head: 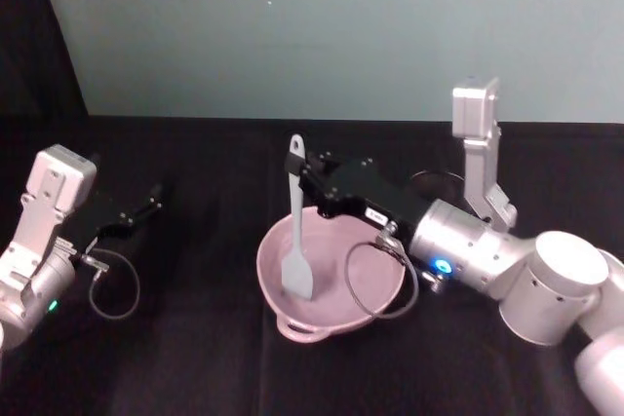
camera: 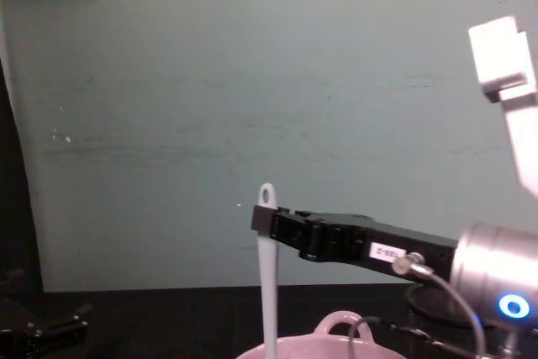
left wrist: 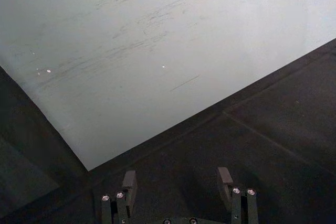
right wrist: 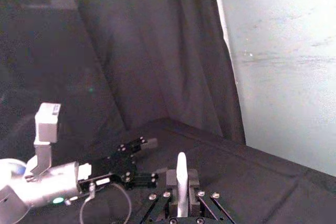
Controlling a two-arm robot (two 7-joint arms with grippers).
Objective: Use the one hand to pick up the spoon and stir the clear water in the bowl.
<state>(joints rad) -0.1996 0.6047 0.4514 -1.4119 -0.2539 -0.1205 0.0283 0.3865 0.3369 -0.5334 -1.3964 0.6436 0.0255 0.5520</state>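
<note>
1. Over by the left edge of the tabletop (head: 195, 358), the left claw (head: 154, 200) sits low and idle. The left wrist view has its fingers (left wrist: 128, 182) spread wide with nothing between them.
2. At the middle of the tabletop is the pale pink bowl (head: 265, 275), and the white spoon (head: 295, 231) stands in it, blade down inside and handle rising above the rim.
3. From the right comes the right claw (head: 304, 174), reaching level over the bowl. It is pinched tight on the upper handle, just under the hole at the end.
4. Progress call: the pickup looks done and the spoon is in the bowl, so this looks like the stirring stage. What's left is sweeping the blade round. The water is too clear to make out here, so I can't say how well stirred it is.
5. View against view:
   - The head view looks down into the bowl and shows the blade low against the inner wall, though whether it touches bottom I can't tell.
   - The chest view, side-on, shows the spoon (camera: 268, 292) near upright, the right claw (camera: 265, 220) gripping it, and the bowl's loop handle (camera: 336, 325).
   - The right wrist view shows the spoon handle (right wrist: 181, 174) clamped dead centre.
</note>
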